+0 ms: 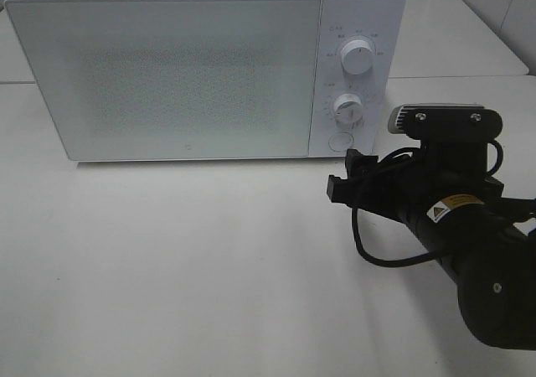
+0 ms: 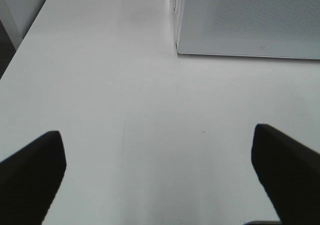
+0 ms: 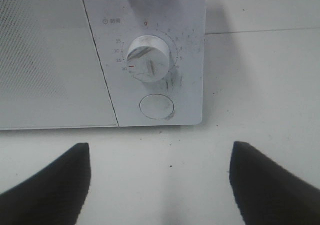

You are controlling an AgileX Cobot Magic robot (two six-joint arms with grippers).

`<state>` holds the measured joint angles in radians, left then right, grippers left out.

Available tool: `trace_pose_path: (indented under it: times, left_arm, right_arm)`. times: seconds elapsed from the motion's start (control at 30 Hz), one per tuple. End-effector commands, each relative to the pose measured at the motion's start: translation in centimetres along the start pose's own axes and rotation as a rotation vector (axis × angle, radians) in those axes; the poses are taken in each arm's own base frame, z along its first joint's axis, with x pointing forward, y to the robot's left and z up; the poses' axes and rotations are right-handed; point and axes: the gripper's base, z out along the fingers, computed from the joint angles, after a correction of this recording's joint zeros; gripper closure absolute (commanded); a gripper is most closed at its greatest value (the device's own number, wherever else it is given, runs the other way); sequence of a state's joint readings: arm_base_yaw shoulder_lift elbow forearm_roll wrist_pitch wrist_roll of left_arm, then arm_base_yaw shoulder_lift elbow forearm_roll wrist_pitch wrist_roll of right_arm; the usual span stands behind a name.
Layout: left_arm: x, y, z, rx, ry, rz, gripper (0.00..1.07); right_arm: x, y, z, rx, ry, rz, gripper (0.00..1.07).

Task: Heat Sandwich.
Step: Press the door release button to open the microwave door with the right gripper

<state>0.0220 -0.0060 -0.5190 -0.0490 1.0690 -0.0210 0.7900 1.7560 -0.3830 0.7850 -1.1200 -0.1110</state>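
Sandwich isn't in any view. The microwave (image 1: 167, 75) door's shut, so can't tell if it's inside. Right pincer (image 3: 160, 185) is spread and empty, facing the button (image 3: 157, 106) under the dial (image 3: 148, 58). Left pincer (image 2: 157, 180) is spread over bare surface (image 2: 125, 85). Risk: a wide finger clips the dial or shoves the microwave back.

Bright, flat, washed-out light; faint soft shadow under the microwave (image 1: 193, 75); mild overall softness.

microwave (image 1: 167, 75) at back of table (image 1: 167, 268), knob (image 3: 148, 58) above button (image 3: 157, 106) on its right, right gripper (image 3: 160, 180) before them
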Motion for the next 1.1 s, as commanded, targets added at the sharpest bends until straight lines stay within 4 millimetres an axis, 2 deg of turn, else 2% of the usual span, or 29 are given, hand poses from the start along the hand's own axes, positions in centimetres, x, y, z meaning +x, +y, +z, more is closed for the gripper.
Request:
trace_pose_path:
  times: [0.03,0.17,0.2,0.23,0.27,0.33,0.37,0.4,0.5,0.53,0.6,0.67,0.77,0.8,0.83,0.9,0.93,0.97,1.0,1.1]
  left_arm:
    - [0.08,-0.06,-0.01,0.005,-0.001,-0.003,0.11]
    - [0.08,-0.06,-0.01,0.005,-0.001,-0.003,0.11]
    - [0.08,-0.06,-0.01,0.005,-0.001,-0.003,0.11]
    - [0.08,-0.06,-0.01,0.005,-0.001,-0.003,0.11]
    - [0.08,-0.06,-0.01,0.005,-0.001,-0.003,0.11]
    - [0.08,-0.06,-0.01,0.005,-0.001,-0.003,0.11]
    - [0.08,-0.06,-0.01,0.005,-0.001,-0.003,0.11]
    - [0.08,-0.06,-0.01,0.005,-0.001,-0.003,0.11]
    - [0.08,-0.06,-0.01,0.005,-0.001,-0.003,0.11]
    - [0.08,-0.06,-0.01,0.005,-0.001,-0.003,0.11]
    - [0.08,-0.06,-0.01,0.005,-0.001,-0.003,0.11]
    - [0.08,-0.06,-0.01,0.005,-0.001,-0.003,0.11]
    - [0.08,-0.06,-0.01,0.005,-0.001,-0.003,0.11]
    - [0.08,-0.06,-0.01,0.005,-0.001,-0.003,0.11]
    - [0.08,-0.06,-0.01,0.005,-0.001,-0.003,0.11]
    - [0.08,-0.06,-0.01,0.005,-0.001,-0.003,0.11]
    - [0.08,-0.06,-0.01,0.005,-0.001,-0.003,0.11]
    - [0.08,-0.06,-0.01,0.005,-0.001,-0.003,0.11]
    - [0.08,-0.06,-0.01,0.005,-0.001,-0.003,0.11]
    - [0.08,-0.06,-0.01,0.005,-0.001,-0.003,0.11]
  right_arm:
    - [-0.11,0.22,0.04,-0.007,-0.006,0.101,0.32]
    - [-0.15,0.21,0.04,-0.008,-0.009,0.403,0.32]
    - [-0.15,0.21,0.04,-0.008,-0.009,0.403,0.32]
    - [-0.15,0.21,0.04,-0.009,-0.008,0.565,0.32]
    - [-0.15,0.21,0.04,-0.010,-0.008,0.649,0.32]
    - [-0.15,0.21,0.04,-0.010,-0.007,0.790,0.32]
    - [-0.15,0.21,0.04,-0.010,-0.007,0.790,0.32]
    - [-0.15,0.21,0.04,-0.011,-0.006,0.924,0.32]
    - [-0.14,0.21,0.04,-0.011,-0.004,1.137,0.34]
    - [-0.14,0.21,0.04,-0.011,-0.004,1.137,0.34]
    - [-0.14,0.21,0.04,-0.012,-0.004,1.275,0.38]
    - [-0.14,0.21,0.04,-0.012,-0.004,1.306,0.40]
    - [-0.14,0.19,0.04,-0.010,-0.004,1.422,0.56]
    - [-0.12,0.19,0.04,-0.009,-0.003,1.456,0.69]
    - [-0.12,0.19,0.04,-0.009,-0.003,1.456,0.69]
    - [0.03,0.21,0.04,0.002,0.013,1.465,0.85]
    - [0.15,0.22,0.04,0.011,0.024,1.469,1.01]
    - [0.15,0.22,0.04,0.011,0.024,1.469,1.01]
    - [0.17,0.25,0.04,0.010,0.028,1.467,1.07]
    - [0.25,0.26,0.03,0.015,0.036,1.466,1.07]
